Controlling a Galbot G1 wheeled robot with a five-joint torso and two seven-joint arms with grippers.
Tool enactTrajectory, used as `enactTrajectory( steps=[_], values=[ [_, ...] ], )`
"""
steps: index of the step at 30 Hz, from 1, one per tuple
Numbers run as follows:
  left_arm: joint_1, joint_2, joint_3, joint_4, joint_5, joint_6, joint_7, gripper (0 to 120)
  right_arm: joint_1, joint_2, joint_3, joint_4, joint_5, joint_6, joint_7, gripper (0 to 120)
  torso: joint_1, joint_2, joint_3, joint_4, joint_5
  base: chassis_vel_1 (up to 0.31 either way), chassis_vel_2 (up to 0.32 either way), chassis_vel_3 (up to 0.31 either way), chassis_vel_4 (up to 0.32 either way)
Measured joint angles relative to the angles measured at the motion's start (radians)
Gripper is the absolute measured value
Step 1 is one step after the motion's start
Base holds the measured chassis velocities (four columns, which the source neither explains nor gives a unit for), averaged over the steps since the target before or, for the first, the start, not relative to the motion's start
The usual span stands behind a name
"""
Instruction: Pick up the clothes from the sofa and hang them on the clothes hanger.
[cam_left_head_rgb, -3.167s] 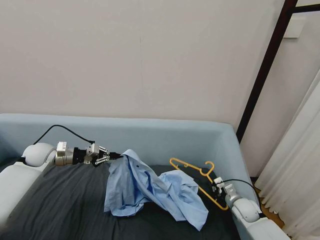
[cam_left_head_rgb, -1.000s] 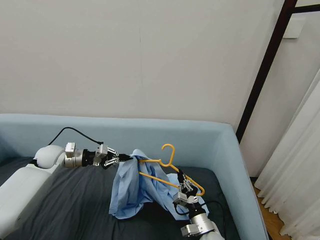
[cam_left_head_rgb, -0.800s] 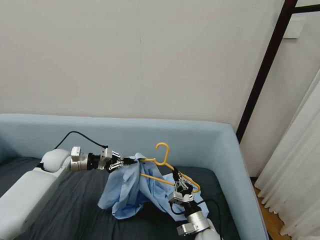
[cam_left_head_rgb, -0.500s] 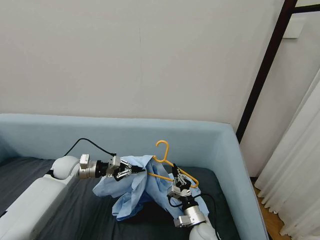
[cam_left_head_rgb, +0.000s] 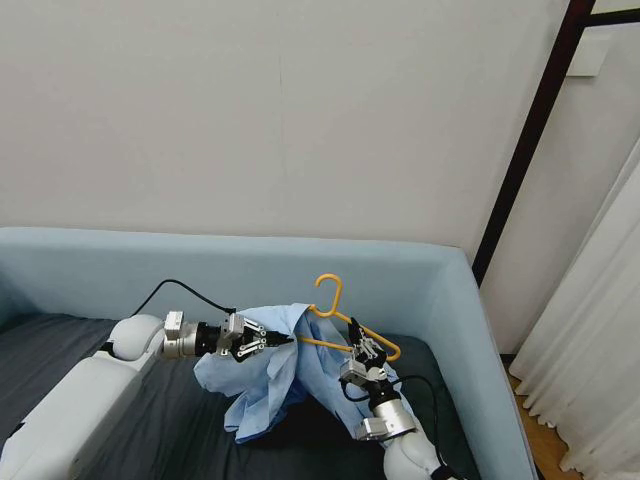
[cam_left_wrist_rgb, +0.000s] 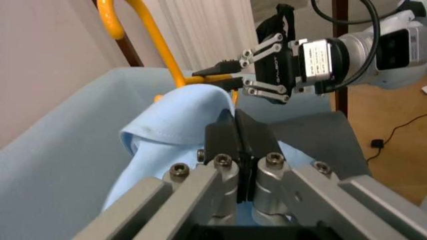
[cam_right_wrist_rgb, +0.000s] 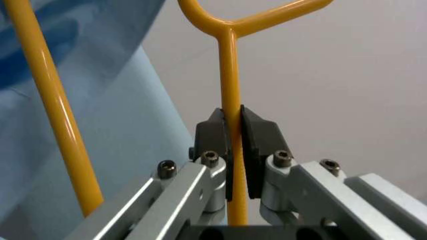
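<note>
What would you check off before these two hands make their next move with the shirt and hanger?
1. Left hand shut on the shirt: ok.
2. Right hand shut on the hanger: ok.
3. One end of the hanger under the cloth: ok.
4. Both shoulders of the shirt on the hanger: cannot tell.
5. Shirt lifted clear of the sofa: cannot tell.

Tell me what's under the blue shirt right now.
One arm of the yellow hanger runs in under the blue shirt, which the left gripper pinches; that arm's end is covered. The right gripper clamps the bare arm. Beneath lies the dark sofa seat.
</note>
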Motion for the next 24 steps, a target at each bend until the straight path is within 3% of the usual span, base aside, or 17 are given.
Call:
enactTrajectory(
  steps=[7,19,24],
  values=[
    [0.02,-0.01,0.016,-0.024,0.009,0.003,0.011,0,-0.002,0.031,0.007,-0.017,-0.055,0.032,0.001,4,0.0,0.0,0.0,0.0,-0.0003,0.0,0.0,0.0,0.0],
    [0.077,-0.017,-0.005,-0.063,0.034,-0.022,0.018,0,0.011,0.05,0.017,-0.009,0.025,0.044,0.002,4,0.0,0.0,0.0,0.0001,-0.0002,0.0,0.0,0.0,0.0],
    [0.105,0.011,-0.029,-0.077,0.002,-0.071,-0.019,16,0.015,0.043,0.048,0.002,0.058,0.037,0.002,4,0.0,0.0,0.0,0.0001,-0.0002,0.0,0.0,0.0,0.0]
  ],
)
